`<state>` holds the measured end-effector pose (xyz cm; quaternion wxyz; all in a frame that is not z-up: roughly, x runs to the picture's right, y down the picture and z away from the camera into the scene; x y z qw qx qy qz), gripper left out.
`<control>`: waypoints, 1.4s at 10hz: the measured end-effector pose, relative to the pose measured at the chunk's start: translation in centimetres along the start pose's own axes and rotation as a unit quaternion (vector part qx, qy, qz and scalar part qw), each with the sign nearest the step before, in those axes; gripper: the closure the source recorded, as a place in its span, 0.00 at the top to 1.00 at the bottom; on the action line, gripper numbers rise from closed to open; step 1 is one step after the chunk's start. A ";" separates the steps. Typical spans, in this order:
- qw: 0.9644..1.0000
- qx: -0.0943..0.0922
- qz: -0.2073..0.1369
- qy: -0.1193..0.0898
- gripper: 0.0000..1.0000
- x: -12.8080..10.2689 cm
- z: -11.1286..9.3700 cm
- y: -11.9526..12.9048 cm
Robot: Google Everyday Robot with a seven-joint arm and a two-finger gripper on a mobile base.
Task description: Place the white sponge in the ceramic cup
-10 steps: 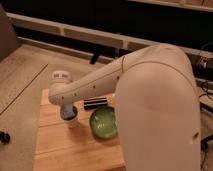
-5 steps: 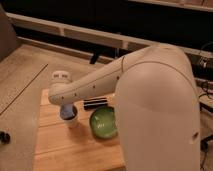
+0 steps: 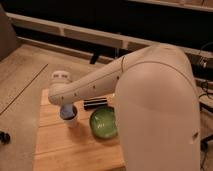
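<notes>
The pincer (image 3: pixel 66 108) hangs right over the ceramic cup (image 3: pixel 70 117) on the wooden table (image 3: pixel 70 150), beside the green bowl (image 3: pixel 104 122), so the drop looks close, and the sponge is visible from this angle.

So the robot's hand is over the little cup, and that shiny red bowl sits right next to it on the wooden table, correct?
Nearly. The camera view shows the hand over the cup on the wooden table, but the shiny bowl beside the cup is green, not red.
</notes>
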<state>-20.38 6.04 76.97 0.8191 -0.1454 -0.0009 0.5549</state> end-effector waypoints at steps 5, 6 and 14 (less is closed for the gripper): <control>1.000 0.000 0.000 0.000 0.69 0.0 0.0 0.0; 1.000 0.000 0.000 0.000 0.78 0.0 0.0 0.0; 1.000 0.000 0.000 0.000 0.80 0.0 0.0 0.0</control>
